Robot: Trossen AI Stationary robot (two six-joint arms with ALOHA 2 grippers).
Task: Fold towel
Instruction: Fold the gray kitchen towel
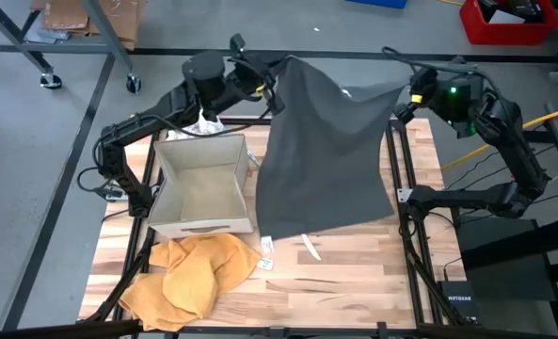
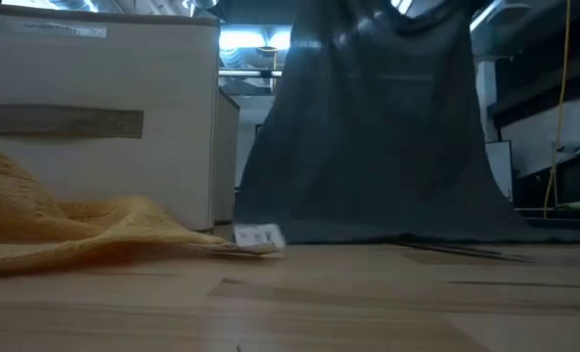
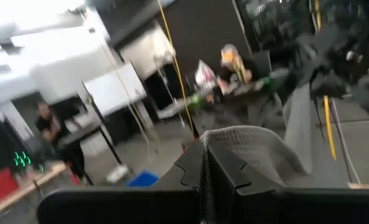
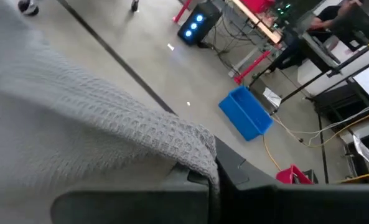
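Two arms had the grey towel point(image 1: 326, 151) lifted by its top corners, hung as one flat sheet over the table's point(image 1: 354, 278) far half, right of centre. Bottom hem rested on the wood near the middle; white tag point(image 2: 258, 236) lay at its near-left corner. No fold in it yet, so I judged the task at the spread-out stage: laying flat and every fold remained.

Open-top fabric storage box point(image 1: 201, 188) sat left of the towel, toward the far-left of the table. Crumpled orange towel point(image 1: 189, 273) lay at the near-left corner, untouched.

Left gripper point(image 1: 264, 75) was above the far edge, clamped on the towel's left corner; wrist view showed fingers point(image 3: 224, 171) pinched together on waffle cloth. Right gripper point(image 1: 406, 99) was above the far-right corner, clamped on the other corner, fabric bunched at the fingers point(image 4: 234, 180).
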